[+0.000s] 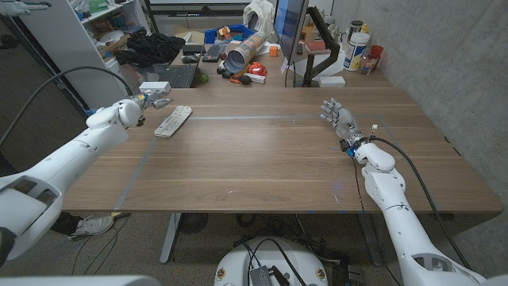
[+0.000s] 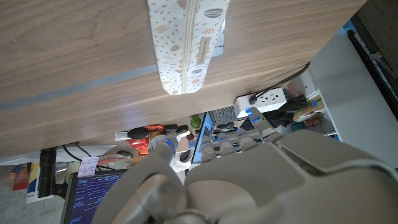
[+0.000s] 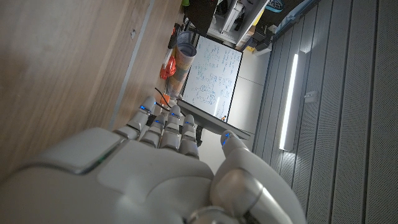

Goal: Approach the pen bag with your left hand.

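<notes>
Pen bag (image 1: 172, 121) lies flat on desk (image 1: 262, 159), long axis diagonal; left hand (image 1: 149, 100) just beside it, empty, fingers apart

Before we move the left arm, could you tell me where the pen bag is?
In the head view the pen bag lies on the table's far left, just right of the left hand.

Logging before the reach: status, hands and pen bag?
Left hand empty, beside pen bag, not touching. Right hand open, idle. Nothing between.
</notes>
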You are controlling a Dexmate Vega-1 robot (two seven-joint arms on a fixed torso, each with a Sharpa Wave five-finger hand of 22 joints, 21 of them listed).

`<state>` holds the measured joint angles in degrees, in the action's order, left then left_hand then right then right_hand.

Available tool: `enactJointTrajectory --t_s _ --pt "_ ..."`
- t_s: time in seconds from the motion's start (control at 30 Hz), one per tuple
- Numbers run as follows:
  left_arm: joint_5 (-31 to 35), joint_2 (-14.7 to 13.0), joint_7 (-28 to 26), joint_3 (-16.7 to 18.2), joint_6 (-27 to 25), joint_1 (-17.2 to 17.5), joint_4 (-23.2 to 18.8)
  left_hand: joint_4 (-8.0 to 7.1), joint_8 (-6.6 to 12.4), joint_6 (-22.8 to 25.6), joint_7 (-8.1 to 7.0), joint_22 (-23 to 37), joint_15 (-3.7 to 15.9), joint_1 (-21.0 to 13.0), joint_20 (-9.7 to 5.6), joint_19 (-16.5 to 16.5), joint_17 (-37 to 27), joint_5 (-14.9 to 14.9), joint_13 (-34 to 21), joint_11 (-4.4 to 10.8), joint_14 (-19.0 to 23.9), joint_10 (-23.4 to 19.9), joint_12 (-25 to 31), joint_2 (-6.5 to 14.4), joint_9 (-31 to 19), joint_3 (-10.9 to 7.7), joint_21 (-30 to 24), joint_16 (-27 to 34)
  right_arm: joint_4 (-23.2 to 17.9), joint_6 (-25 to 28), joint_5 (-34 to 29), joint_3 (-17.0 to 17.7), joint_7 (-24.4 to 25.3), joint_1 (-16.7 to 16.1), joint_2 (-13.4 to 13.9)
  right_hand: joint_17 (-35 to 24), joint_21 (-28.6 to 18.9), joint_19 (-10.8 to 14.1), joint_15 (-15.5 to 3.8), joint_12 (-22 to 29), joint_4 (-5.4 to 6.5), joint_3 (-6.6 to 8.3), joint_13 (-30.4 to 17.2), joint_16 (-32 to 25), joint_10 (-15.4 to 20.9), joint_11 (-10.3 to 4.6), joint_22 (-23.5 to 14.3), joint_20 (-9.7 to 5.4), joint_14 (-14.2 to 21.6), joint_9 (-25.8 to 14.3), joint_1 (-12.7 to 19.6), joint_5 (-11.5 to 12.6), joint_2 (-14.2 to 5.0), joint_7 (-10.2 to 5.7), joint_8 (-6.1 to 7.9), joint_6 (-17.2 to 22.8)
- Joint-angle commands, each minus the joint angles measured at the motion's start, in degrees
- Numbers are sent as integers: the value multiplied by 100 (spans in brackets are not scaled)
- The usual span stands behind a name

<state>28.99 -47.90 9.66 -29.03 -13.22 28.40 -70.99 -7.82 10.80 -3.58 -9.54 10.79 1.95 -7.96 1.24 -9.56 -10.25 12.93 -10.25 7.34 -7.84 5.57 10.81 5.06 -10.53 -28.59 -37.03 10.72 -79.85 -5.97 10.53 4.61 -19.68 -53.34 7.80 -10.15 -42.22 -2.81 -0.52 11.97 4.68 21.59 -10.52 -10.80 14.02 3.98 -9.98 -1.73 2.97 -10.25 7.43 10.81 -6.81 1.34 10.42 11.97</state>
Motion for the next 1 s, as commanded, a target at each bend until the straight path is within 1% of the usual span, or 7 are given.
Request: enactJointTrajectory --t_s 0.03,0.23,0.6,1.0 --pt "-24 62 -56 -59 72 -116 246 9 36 16 -14 19 70 -64 -7 -44 -33 37 -20 21 -52 21 12 -1 -11 22 28 15 -145 37 -23 18 53 -90 -2 -3 11 16 40 19 1 -9 -8 17 18 -7 -27 -87 16 -27 33 32 -64 -2 39 49" --pt "3 91 -47 -129 114 -210 386 10 38 18 -18 20 68 -67 -7 -46 -32 39 -20 23 -50 14 15 -1 -11 27 32 18 -223 53 -33 20 59 -136 3 -2 18 17 42 19 2 -9 -9 17 18 -19 -27 -88 18 -27 32 32 -60 -2 38 47" --pt "53 166 -25 -276 215 -396 697 9 44 33 -9 21 67 -71 -6 -52 -32 43 -20 25 -51 15 14 0 -12 34 39 21 -321 86 -50 -1 61 -177 0 -1 34 19 45 20 5 -10 -8 17 21 2 -28 -88 20 -26 29 32 -58 -4 37 42" --pt "70 237 -39 -391 324 -534 921 6 48 46 -17 22 63 -72 -3 -60 -32 45 -20 26 -58 22 11 3 -12 42 47 21 -377 116 -78 -5 88 -205 -2 0 49 25 47 20 10 -11 -9 20 21 -15 -28 -83 18 -26 24 34 -52 -7 38 43"
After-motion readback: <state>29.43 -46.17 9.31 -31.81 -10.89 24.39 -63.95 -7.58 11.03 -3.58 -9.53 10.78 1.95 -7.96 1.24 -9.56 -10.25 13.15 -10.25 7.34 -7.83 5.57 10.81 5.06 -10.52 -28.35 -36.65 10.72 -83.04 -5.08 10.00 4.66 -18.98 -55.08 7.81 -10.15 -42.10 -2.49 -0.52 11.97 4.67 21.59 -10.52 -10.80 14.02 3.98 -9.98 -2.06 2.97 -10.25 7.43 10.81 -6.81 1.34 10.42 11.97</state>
